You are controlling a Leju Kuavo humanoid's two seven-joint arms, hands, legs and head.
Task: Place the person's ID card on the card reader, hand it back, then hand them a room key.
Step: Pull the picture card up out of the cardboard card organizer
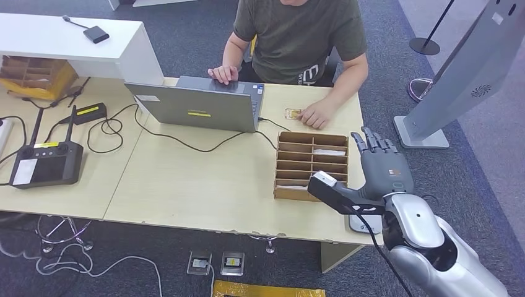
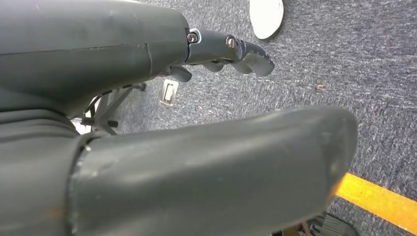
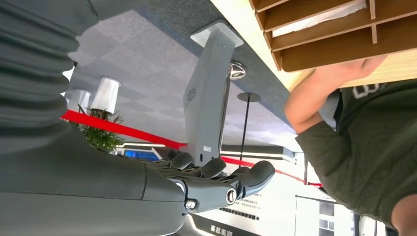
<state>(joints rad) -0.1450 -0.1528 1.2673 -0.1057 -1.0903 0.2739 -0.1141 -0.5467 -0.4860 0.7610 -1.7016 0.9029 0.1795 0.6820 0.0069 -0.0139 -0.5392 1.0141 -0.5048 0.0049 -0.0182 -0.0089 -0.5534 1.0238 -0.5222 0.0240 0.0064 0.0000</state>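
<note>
At the near right edge of the desk — right hand: raised just beside the wooden organizer, fingers straight and apart, holding nothing.
Left hand: hanging over grey carpet; fingers slightly curled, nothing in them; a yellow floor stripe runs nearby.
Card reader: possibly the pale device under the right wrist at the desk edge, mostly hidden; cannot confirm.
Wooden organizer: slotted tray on the desk, white cards in two slots.
ID card: flat on the desk beyond the organizer, touched by the person's hand.
Laptop: open, back toward the robot, the person's other hand on it.
Handheld controller: left part of the desk, cables around it.
Person: seated at the far side, olive shirt.
Grey kiosk: standing on the floor to the right.
</note>
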